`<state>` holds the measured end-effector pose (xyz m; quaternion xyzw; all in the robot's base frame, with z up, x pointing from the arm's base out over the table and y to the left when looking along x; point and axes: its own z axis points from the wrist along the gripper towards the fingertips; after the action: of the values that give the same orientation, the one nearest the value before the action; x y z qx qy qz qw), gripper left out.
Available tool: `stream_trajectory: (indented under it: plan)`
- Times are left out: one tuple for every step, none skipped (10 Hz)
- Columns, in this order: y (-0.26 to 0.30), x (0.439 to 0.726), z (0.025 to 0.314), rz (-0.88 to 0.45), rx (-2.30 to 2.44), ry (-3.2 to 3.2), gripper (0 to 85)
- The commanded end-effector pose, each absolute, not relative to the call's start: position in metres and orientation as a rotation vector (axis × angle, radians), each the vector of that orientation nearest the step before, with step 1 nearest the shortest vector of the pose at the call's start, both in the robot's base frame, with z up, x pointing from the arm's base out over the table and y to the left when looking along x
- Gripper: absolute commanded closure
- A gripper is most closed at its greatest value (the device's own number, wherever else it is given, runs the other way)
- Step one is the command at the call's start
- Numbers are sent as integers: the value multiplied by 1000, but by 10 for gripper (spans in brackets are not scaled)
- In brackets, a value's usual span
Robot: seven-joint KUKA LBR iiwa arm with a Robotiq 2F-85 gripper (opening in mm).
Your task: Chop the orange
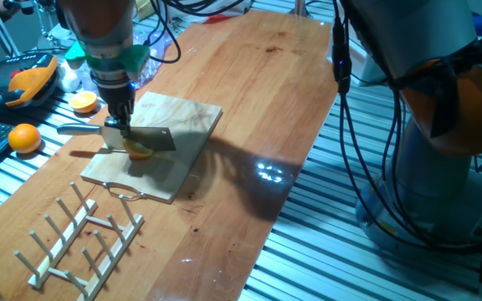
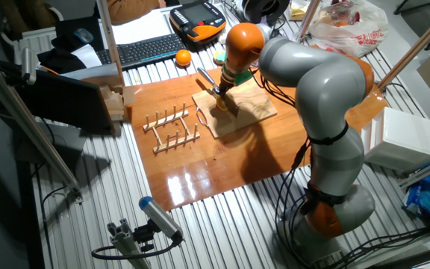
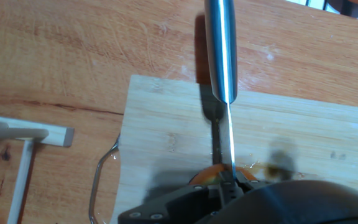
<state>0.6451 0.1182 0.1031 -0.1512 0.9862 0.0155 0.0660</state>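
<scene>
Nearest your fixed camera lies a wooden dish rack [image 1: 82, 242], flat on the long wooden surface [image 1: 249, 125]. Beyond it you see the pale cutting board [image 1: 159, 144], a wire handle at its near edge. Your end effector [image 1: 120, 117] is clamped on a cleaver [image 1: 137, 138], the blade edge-down across the orange [image 1: 140, 151], which sits on the board's left part. In the hand view you look along the blade's spine, with only a sliver of orange peel showing under it. Off the surface to the left you have a cut orange half [image 1: 84, 102], a whole orange [image 1: 24, 138], a teach pendant [image 1: 25, 84] and a keyboard [image 2: 144, 49] on the slatted metal bench.
</scene>
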Motion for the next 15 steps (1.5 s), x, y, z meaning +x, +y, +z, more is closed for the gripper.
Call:
stream_trajectory:
  plan:
    - [117,645,103,46,-456,2973,850]
    - [116,644,102,48,-455,2971,850]
    - [115,643,101,52,-459,2970,850]
    - [114,641,101,59,-463,2968,850]
    - [113,641,100,60,-465,2965,850]
    - [113,640,100,64,-466,2959,850]
    - [112,639,100,65,-470,2955,850]
    - [111,638,101,72,-470,2949,850]
    - [111,638,101,74,-472,2947,850]
    - [110,637,101,79,-472,2942,850]
    - [110,636,100,88,-472,2933,850]
    - [111,635,99,97,-470,2929,850]
    - [112,635,98,99,-469,2922,850]
    - [116,636,98,98,-462,2916,850]
    - [119,637,99,106,-461,2913,850]
